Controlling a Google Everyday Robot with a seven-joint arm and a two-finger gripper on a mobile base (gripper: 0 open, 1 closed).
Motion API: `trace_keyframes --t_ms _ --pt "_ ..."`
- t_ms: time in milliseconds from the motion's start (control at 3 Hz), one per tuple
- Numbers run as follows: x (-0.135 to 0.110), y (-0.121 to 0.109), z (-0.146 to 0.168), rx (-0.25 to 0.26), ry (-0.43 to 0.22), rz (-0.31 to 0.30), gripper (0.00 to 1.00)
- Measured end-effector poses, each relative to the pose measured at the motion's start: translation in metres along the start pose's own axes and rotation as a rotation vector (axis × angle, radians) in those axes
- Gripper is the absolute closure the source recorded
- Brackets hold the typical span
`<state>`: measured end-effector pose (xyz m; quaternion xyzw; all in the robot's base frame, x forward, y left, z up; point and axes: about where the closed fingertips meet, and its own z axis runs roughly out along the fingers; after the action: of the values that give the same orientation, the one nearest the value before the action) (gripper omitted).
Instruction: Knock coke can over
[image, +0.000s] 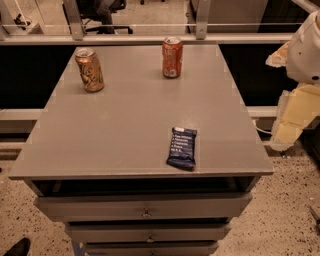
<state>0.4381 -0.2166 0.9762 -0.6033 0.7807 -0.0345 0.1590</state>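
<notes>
Gripper (292, 117) hangs off the right edge of the table (125, 120), clear of the top (how wide it's set: can't tell). Coke can (172, 57) stands upright near the table's far edge, well apart from the gripper and to its left, no contact. Gold-brown can (90, 70) is upright at far left; dark blue snack bar (182, 147) lies flat near the front edge.

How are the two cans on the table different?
The coke can is red-orange; the gold can is gold-brown and patterned. The coke can stands farther back, near the middle; the gold can stands at the left. Both stand upright. The gripper hangs right of the table.
</notes>
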Motion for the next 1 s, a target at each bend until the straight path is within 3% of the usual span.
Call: trace_keyframes --t_ms 333,667,1000 --pt "0.0 0.0 0.0 0.0 0.0 0.0 0.0" --pt "-0.008 -0.029 0.019 0.034 -0.044 0.005 0.0" --pt "-0.027 -0.085 0.048 0.096 -0.148 0.021 0.0"
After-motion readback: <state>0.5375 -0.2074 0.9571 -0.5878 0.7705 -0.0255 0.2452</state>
